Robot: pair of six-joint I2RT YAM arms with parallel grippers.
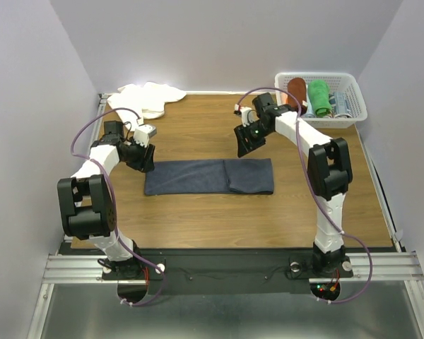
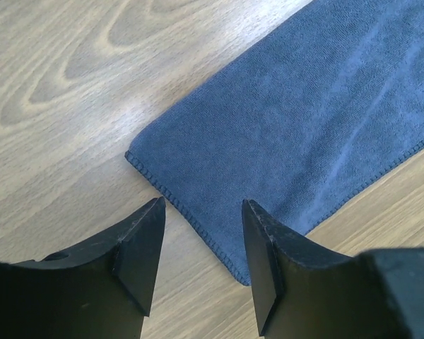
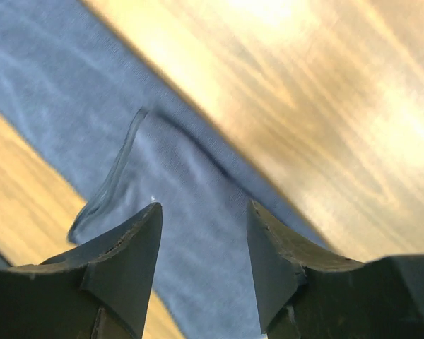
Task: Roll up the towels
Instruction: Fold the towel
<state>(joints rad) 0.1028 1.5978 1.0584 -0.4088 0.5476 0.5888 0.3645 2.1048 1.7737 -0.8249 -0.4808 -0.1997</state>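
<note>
My left gripper [image 1: 145,161] hangs over the short left end of the slate-blue towel [image 1: 208,176], its jaws standing apart with nothing between them. From my left wrist I look down on that end's hemmed corner lying flat on the wood. My right gripper [image 1: 247,145] is released too, jaws spread and empty, hovering at the towel's far long edge, right of its middle. My right wrist view is blurred, but it shows blue cloth under the fingers [image 3: 120,247] and a raised fold line crossing it.

The blue towel lies as a long folded strip across the middle of the desk [image 1: 198,219]. The white towel [image 1: 147,99] sits crumpled in the far left corner. A white basket [image 1: 353,106] stands at the far right corner.
</note>
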